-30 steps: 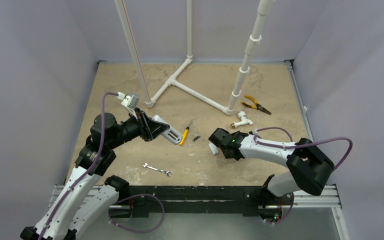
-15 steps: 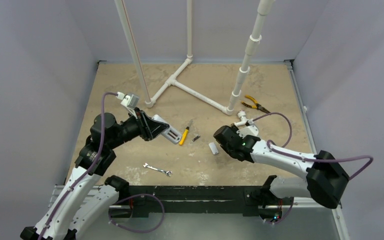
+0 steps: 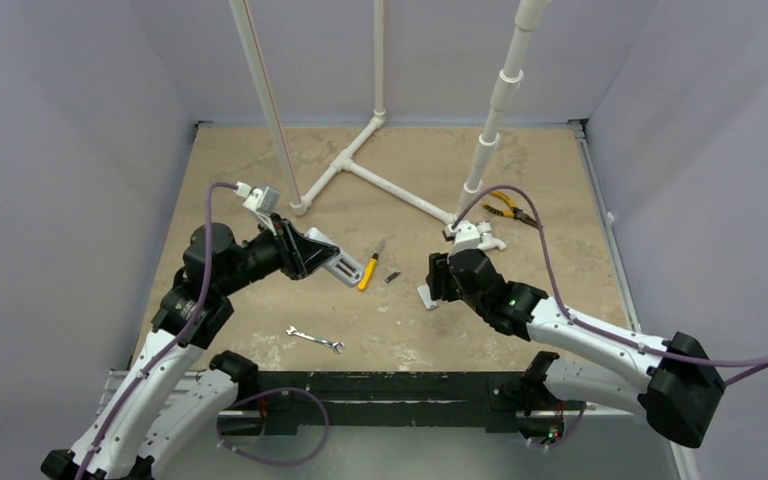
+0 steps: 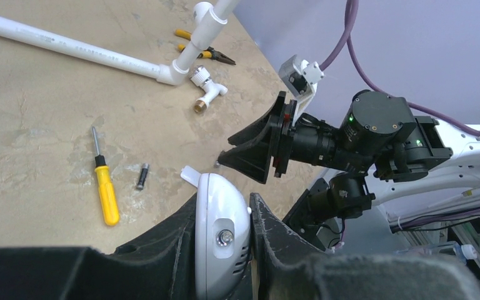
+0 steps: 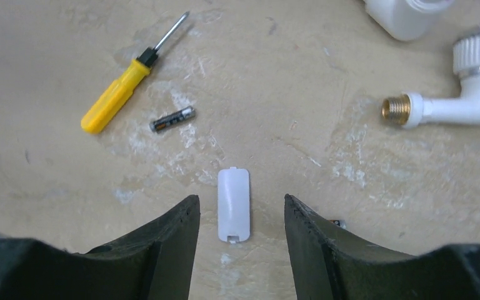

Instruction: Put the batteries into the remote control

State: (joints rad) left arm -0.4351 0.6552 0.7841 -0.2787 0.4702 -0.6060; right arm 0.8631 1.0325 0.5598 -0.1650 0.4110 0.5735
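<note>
While the left hand (image 4: 223,205) clamps the remote control (image 4: 222,240), the right hand (image 5: 239,203) points down, open, over a white cover (image 5: 233,187)

Your white remote (image 4: 222,240) sits clamped in the left pincer (image 4: 223,203), nearly level. Two dark batteries (image 5: 173,119) and the white cover (image 5: 234,204) lie flat on the table (image 5: 287,94), apart.
</note>
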